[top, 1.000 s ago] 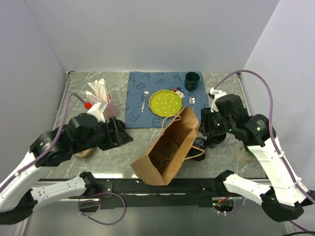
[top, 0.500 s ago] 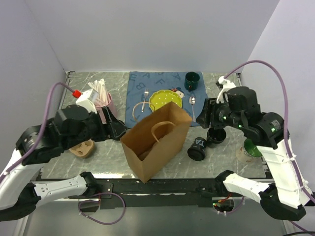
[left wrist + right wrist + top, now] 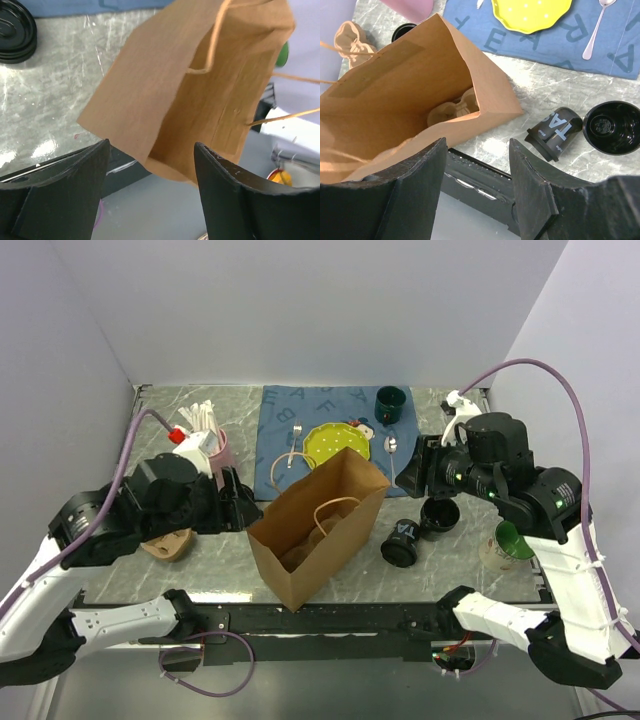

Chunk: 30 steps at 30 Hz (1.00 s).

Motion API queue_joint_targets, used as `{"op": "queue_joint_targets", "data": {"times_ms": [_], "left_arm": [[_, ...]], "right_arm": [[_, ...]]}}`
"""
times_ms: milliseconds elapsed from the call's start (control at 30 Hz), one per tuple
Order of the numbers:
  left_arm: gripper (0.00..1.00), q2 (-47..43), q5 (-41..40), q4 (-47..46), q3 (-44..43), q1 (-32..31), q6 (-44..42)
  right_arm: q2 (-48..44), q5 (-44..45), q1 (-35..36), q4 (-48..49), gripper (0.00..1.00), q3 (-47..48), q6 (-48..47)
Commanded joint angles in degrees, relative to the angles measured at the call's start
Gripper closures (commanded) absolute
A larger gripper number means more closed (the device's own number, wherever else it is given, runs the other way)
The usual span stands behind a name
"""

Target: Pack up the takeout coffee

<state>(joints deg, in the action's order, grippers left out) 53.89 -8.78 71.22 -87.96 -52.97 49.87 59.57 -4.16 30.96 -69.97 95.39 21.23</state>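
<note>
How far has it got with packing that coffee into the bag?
Not done yet: the paper bag stands upright and open, something tan at its bottom. In hand: nothing; the left gripper and right gripper are both open and empty. Left: the black coffee cup lies on its side beside the bag, not yet packed.

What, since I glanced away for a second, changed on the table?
The brown paper bag, earlier tipped toward the near edge, now stands upright. The right gripper pulled away from it, open and empty. The small black disposable cup stayed on its side beside the bag; dark green mug and yellow plate unmoved.
</note>
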Motion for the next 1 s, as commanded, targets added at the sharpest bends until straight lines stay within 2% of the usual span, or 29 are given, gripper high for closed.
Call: {"op": "queue_joint_targets", "data": {"times_ms": [0, 167, 233, 267, 300, 367, 400, 467, 600, 700, 867, 967], "left_arm": [[0.27, -1.77, 4.12, -3.10, 2.96, -0.20, -3.28], [0.33, -1.60, 2.98, -3.55, 5.08, -0.20, -7.67], [0.39, -0.11, 2.36, -3.37, 4.56, -0.20, -10.12], [0.43, 0.42, 1.23, -3.11, 3.68, -0.20, -10.92], [0.54, 0.95, 0.61, -3.02, 3.15, -0.20, -11.71], [0.63, 2.36, -2.89, -2.49, 1.49, -0.12, -13.47], [0.70, 2.71, -4.31, -2.49, 1.04, -0.20, -14.09], [0.75, 3.24, -6.77, -3.19, 0.60, -0.20, -16.46], [0.99, 3.42, -14.58, -10.46, 2.18, -0.20, -23.12], [0.92, 4.12, -16.44, -13.82, 3.41, -0.20, -26.04], [0.90, 2.37, -17.42, -21.82, 8.32, -0.20, -31.14], [0.82, 1.39, -19.08, -24.81, 10.09, -0.12, -32.64]], "right_arm": [[-1.47, -0.23, -0.20, 1.68, 0.39, -1.00, 0.56], [-2.27, -0.41, -0.20, 2.47, 0.39, -2.58, 0.65], [-2.27, -0.49, -0.20, 2.48, 0.39, -2.58, 0.74], [-2.27, -0.49, -0.20, 2.47, 0.39, -2.58, 0.65], [-2.27, -0.49, -0.20, 2.47, 0.39, -2.50, 0.48], [-2.35, -0.50, -0.11, 2.39, 0.39, -2.41, 0.39], [-2.53, -0.41, -0.20, 2.39, 0.39, -2.41, 0.21], [-2.79, -0.49, -0.20, 2.39, 0.39, -2.76, 0.21], [-3.49, -1.02, -0.20, 2.21, 0.39, -3.72, 0.04], [-3.85, -1.20, -0.20, 2.04, 0.39, -3.81, -0.23], [-4.64, -2.16, -0.29, 2.47, 0.39, -5.30, -0.67], [-4.64, -2.69, -0.20, 2.82, 0.39, -5.57, -0.75]]}}
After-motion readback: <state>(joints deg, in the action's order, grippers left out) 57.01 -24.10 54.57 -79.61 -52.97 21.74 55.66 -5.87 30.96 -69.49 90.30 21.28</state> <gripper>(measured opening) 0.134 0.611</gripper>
